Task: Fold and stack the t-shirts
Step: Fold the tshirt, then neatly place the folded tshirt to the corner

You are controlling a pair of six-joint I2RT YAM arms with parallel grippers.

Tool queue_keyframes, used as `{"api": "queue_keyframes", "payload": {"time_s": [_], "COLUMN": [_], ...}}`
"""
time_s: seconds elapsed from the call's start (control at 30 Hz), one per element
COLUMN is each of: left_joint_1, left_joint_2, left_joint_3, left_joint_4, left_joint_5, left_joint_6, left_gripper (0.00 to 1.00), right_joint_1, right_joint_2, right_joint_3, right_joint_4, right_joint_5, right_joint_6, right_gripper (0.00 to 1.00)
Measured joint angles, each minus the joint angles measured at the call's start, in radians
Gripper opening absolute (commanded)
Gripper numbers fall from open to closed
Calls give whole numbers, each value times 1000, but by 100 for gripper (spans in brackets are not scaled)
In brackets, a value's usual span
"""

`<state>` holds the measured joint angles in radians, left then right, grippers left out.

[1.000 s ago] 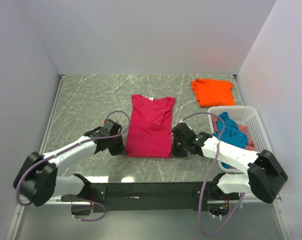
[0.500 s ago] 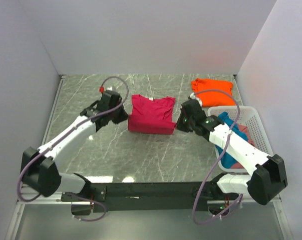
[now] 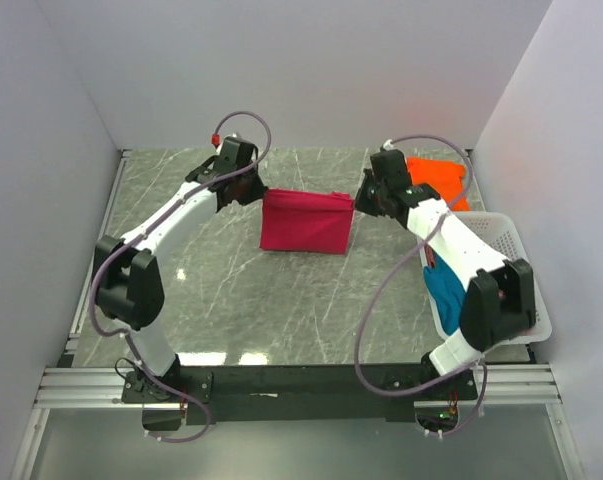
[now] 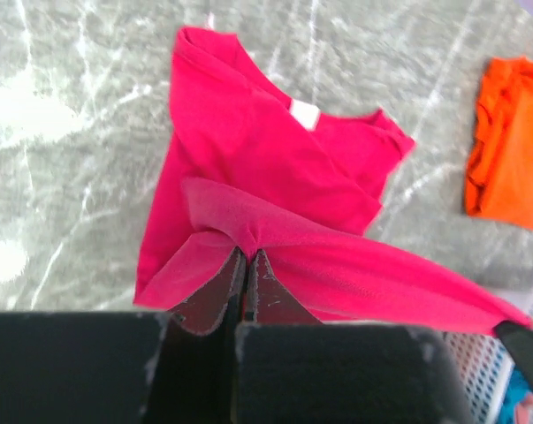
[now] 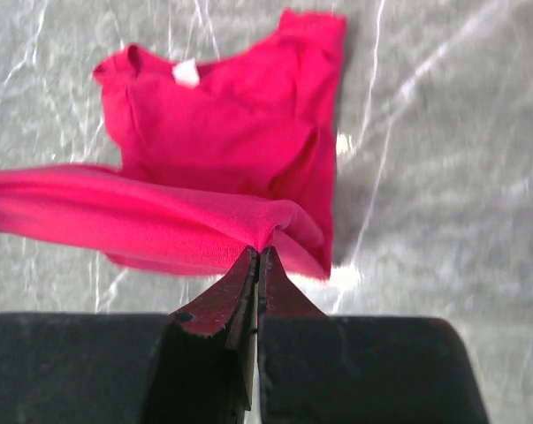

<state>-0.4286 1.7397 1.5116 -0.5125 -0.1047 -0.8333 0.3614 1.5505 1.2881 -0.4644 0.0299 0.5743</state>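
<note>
The crimson-magenta t-shirt [image 3: 305,221] lies mid-table, its bottom hem lifted and carried over its upper half. My left gripper [image 3: 258,193] is shut on the hem's left corner [image 4: 246,240]. My right gripper [image 3: 357,200] is shut on the hem's right corner [image 5: 264,237]. The hem hangs stretched between them above the collar part [image 4: 275,141], which also shows in the right wrist view [image 5: 222,124]. The orange t-shirt [image 3: 439,176] lies folded at the back right, behind the right arm. A teal-blue t-shirt [image 3: 444,287] hangs in the basket.
The white lattice basket [image 3: 505,240] stands at the right edge, partly covered by my right arm. White walls close the table on the left, back and right. The orange shirt also shows at the right edge of the left wrist view [image 4: 512,146].
Both grippers have carried the magenta shirt's bottom hem from the near side towards the back, over the shirt. The shirt now shows about half its former length.
</note>
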Motion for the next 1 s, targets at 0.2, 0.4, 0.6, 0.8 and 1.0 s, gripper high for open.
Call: {"api": "queue_keyframes", "payload": {"time_s": [0.2,0.4,0.6,0.8,1.0], "left_joint_1": [35,67,84,95,105], "left_joint_2": [138,292,469,562,456], "left_joint_3": [86,165,307,418,303], "left_joint_4": [32,137,179,165,189], "left_joint_5": [-17,-6,26,53,54], "left_joint_6": [0,14,56,96,106], "left_gripper": [1,1,22,99,99], "right_joint_1": [-25,-51,-71,-103,-126], "right_joint_2": [198,387,523,634,604], "right_joint_3": [154,322,432,541,481], "right_joint_4": [21,28,21,-10,21], "right_joint_5": [-12,-4,4,-12,-92], "right_joint_6": [-27,-34,-33,-48,-78], "right_gripper": [0,0,19,75,77]}}
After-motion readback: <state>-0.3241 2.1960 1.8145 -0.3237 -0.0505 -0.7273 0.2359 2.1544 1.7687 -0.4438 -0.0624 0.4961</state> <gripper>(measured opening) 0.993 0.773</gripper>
